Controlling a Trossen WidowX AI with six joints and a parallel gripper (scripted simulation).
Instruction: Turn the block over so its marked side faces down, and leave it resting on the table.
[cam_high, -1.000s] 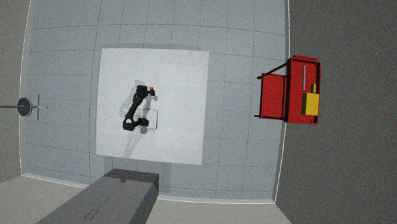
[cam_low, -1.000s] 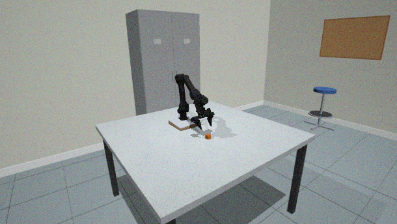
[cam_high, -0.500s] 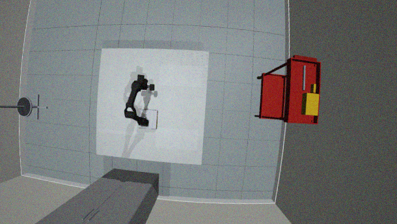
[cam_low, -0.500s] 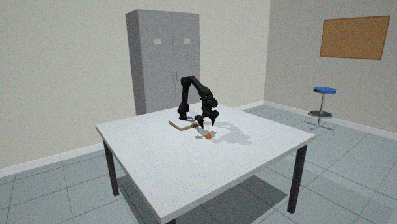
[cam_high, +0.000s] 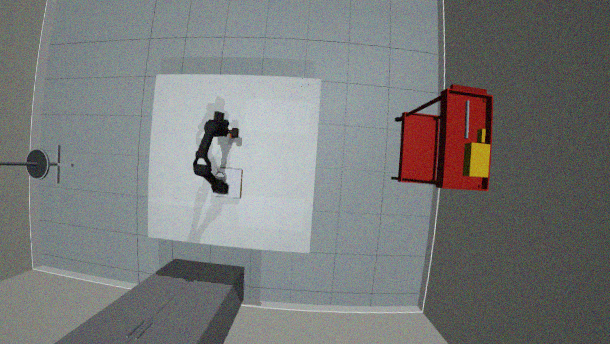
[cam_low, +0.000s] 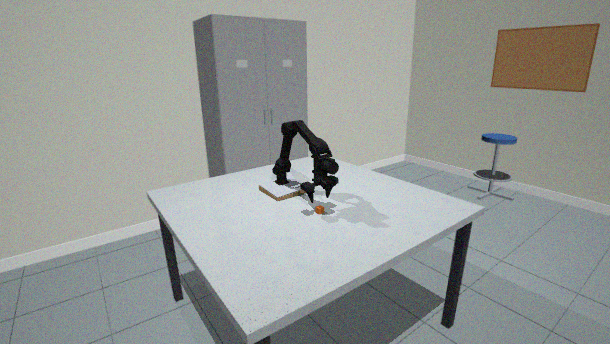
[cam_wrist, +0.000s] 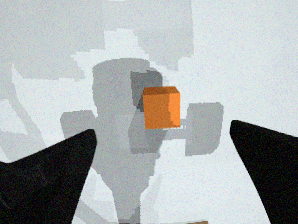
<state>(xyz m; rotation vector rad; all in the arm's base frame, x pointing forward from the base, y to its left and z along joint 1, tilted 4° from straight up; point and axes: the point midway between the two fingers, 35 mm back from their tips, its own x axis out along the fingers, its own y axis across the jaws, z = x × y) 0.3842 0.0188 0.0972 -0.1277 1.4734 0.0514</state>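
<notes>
1. Orange and small, the cube-shaped block (cam_low: 319, 209) rests on the white speckled table top (cam_low: 280, 260), out in front of the arm's base and just to the near side of the gripper.
2. Seen from the wrist, the orange block (cam_wrist: 161, 107) lies below and between the two dark fingers, apart from both, with grey shadows spread around it.
3. The black parallel-jaw gripper (cam_low: 320, 192) hangs above the block with its jaws spread wide and nothing between them; it touches neither the block nor the table.
4. The black six-joint arm (cam_low: 305, 145) arches up from its base and bends down toward the block.
5. A flat tan wooden board (cam_low: 281, 192) lies under the arm's base, to the left of the block and well clear of it; from above, this board (cam_high: 233, 182) shows as a pale square with a brown edge.
6. Nothing stands between the gripper and the block.
7. Off the table: a tall grey two-door cabinet (cam_low: 252, 90) against the far wall, a blue-topped round stool (cam_low: 495, 165) to the right, an orange-brown notice board (cam_low: 545, 56) on the right wall, and, from above, a red cart carrying a yellow box (cam_high: 452, 137).
</notes>
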